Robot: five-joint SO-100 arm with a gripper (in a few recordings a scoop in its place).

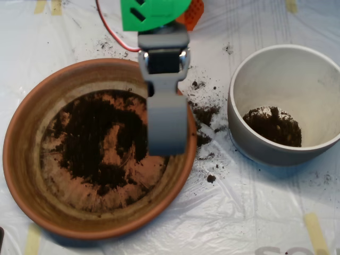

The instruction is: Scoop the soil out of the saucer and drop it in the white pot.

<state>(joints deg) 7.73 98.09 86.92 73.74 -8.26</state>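
Soil (93,141) is lying thin across the saucer (24,159) floor, mostly to picture-left of the gripper (167,139), which is hanging over the dish's right side, long axis running top to bottom. Whether its jaws are parted, I cannot tell; the white pot (255,143), some soil already inside, is sitting to its right.

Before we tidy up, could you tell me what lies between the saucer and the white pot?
In the overhead view, spilled soil lies on the plastic sheet between the saucer and the white pot.

Saucer (24,159) matt terracotta – soil (90,143) crumbly – white pot (297,74) smooth.
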